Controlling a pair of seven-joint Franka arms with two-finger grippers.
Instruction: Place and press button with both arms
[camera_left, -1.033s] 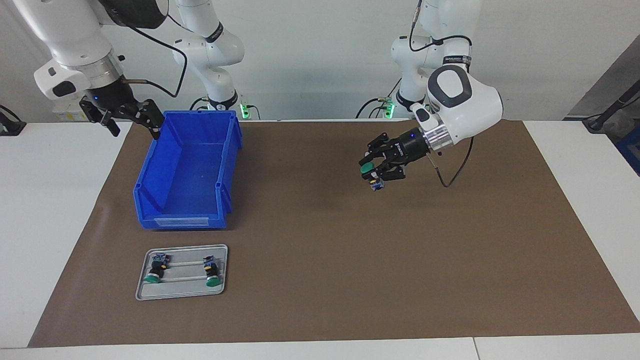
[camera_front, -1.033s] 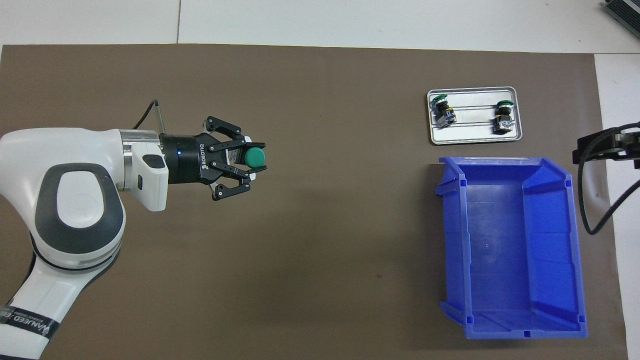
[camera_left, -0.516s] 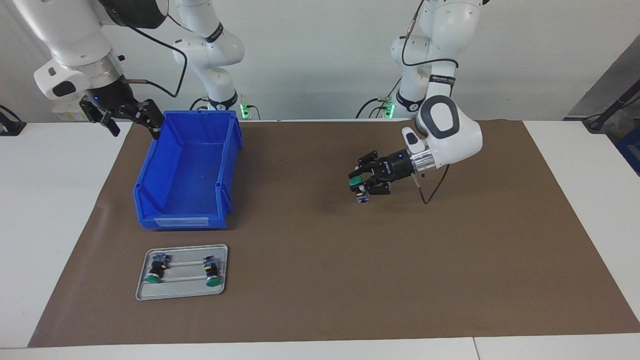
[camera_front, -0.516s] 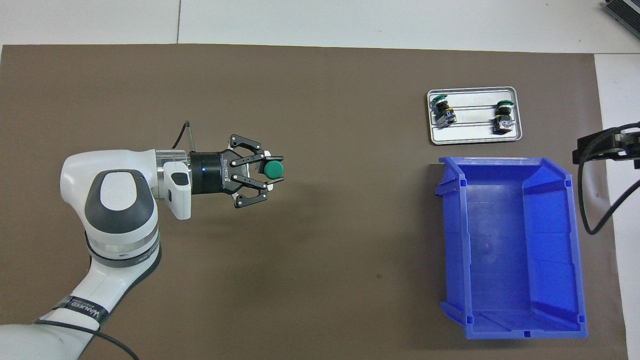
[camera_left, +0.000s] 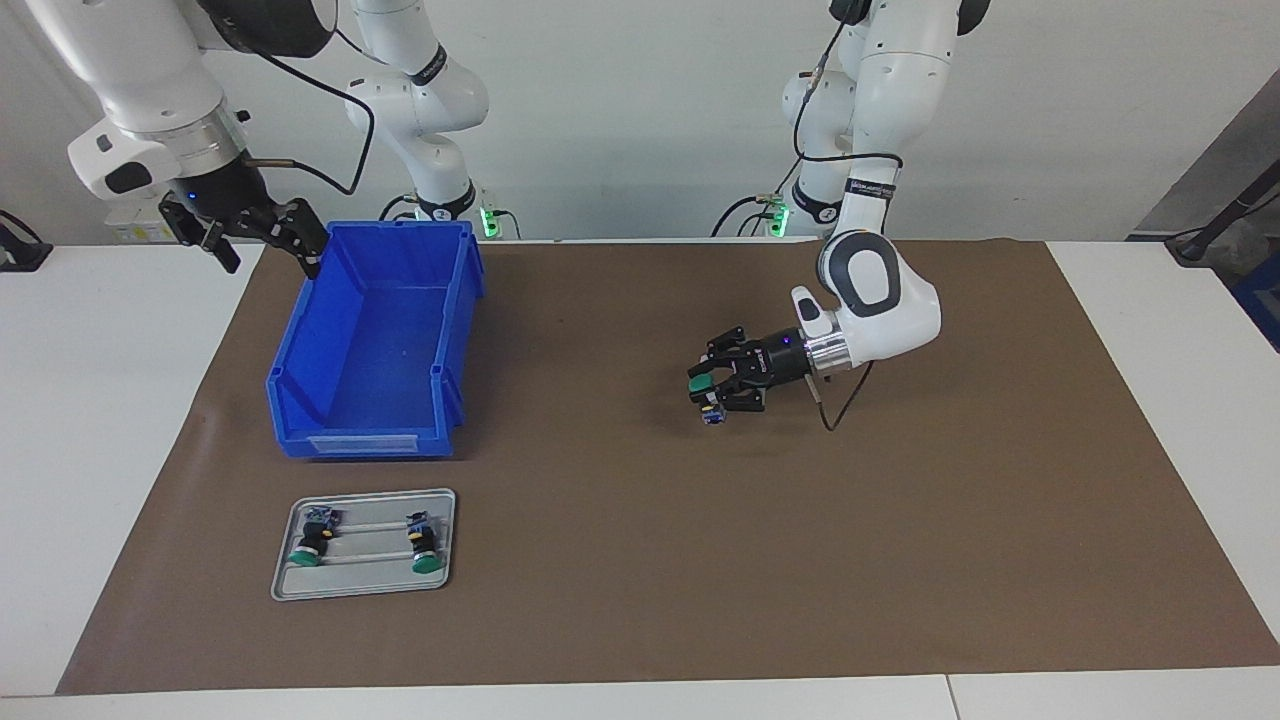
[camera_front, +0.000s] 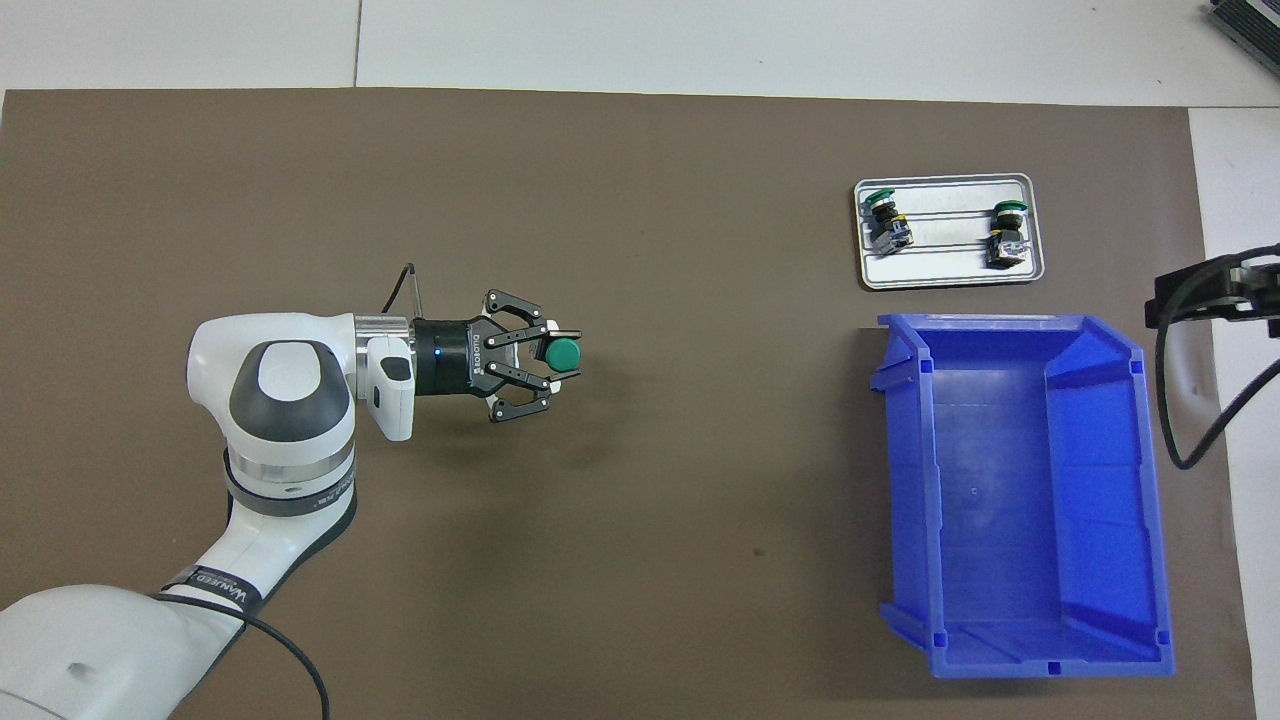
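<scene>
Risk lies in the set-down: the left gripper (camera_left: 712, 392) pinches the push-button (camera_left: 706, 397) upright, green cap up, low over bare brown mat (camera_left: 640, 560); released tilted, it could topple. The right gripper (camera_left: 255, 232) waits spread beside the blue bin (camera_left: 300, 360).

Bright even overhead light, soft faint shadows, sharp focus, no glare or blur

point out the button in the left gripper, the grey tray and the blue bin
button (camera_front: 565, 353): overhead view, on its green cap.
grey tray (camera_front: 945, 271): overhead view, on bare floor near the rim closest to the bin.
blue bin (camera_left: 372, 350): facing view, on its bare inner floor.
</scene>
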